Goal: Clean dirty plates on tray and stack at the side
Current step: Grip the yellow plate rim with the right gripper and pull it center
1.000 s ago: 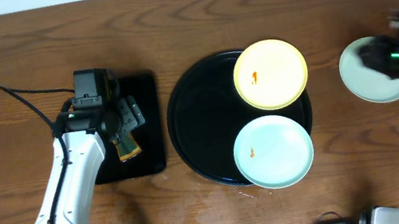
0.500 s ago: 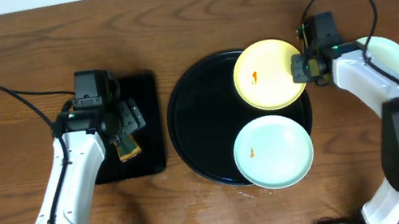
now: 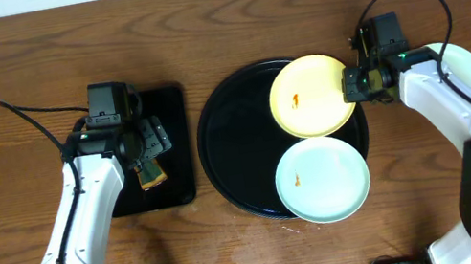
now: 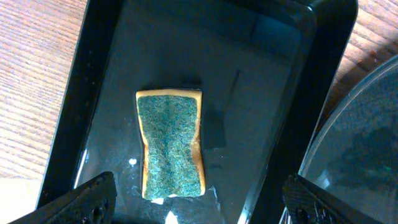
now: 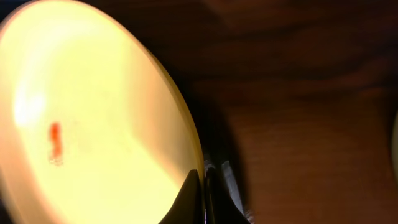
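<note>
Wooden table (image 3: 216, 19): right pincer (image 3: 351, 87) clamps yellow plate (image 3: 307, 98), left pincer (image 4: 199, 202) gapes above sponge (image 4: 171, 149)

The overhead camera looked straight down on the whole worktop (image 3: 216, 19). The left wrist camera faced down, close above the sponge (image 4: 171, 144) in the rectangular tray (image 4: 261, 93). The right wrist camera sat tight against the yellow plate (image 5: 93, 124); overhead shared both spots.

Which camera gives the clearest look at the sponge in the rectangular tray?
The left wrist view: the sponge lies fully visible, green scouring face up, in the rectangular tray. Overhead shows only a part of it below the left gripper. The right wrist view does not show it.
</note>
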Available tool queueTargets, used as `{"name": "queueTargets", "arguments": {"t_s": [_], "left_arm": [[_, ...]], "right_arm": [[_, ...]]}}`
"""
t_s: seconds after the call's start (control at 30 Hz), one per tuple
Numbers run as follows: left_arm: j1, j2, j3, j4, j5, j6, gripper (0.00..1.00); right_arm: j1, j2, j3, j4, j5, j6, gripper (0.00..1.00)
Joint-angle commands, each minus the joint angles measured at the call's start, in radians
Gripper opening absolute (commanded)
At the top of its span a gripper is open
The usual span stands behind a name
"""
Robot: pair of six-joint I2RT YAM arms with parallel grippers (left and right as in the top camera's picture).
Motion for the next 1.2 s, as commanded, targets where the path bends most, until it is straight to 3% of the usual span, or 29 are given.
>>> {"name": "queueTargets", "arguments": {"t_s": [0.0,0.3,0.47,0.63,0.9,1.0,1.1,1.17], "left_arm": [[0.001,-0.001,0.002,-0.003,-0.002,0.002,0.87],[0.001,-0.001,0.002,-0.003,-0.002,0.002,0.87],[0.001,-0.001,0.002,-0.003,-0.002,0.002,0.87],[0.001,-0.001,0.002,-0.003,-0.002,0.002,0.87],[0.001,-0.001,0.002,-0.003,-0.002,0.002,0.87],[0.001,-0.001,0.002,-0.003,-0.001,0.002,0.87],[0.001,-0.001,0.002,-0.003,-0.001,0.002,0.87],[0.001,-0.001,0.002,-0.003,-0.001,0.002,0.87]], "right_arm": [[0.047,-0.026,-0.004,-0.027,-0.053,0.163,0.01],[0.173,0.094,-0.006,-0.001,0.087,0.28,0.01],[0.178,0.142,-0.006,0.036,0.087,0.274,0.05],[0.174,0.143,-0.006,0.13,0.086,0.179,0.05],[0.174,0.143,-0.006,0.149,0.047,0.18,0.09],[0.177,0.143,-0.016,0.151,0.041,0.144,0.17],[0.175,0.151,-0.025,0.172,0.049,0.008,0.37],[0.168,0.163,-0.025,0.19,0.068,-0.042,0.34]]}}
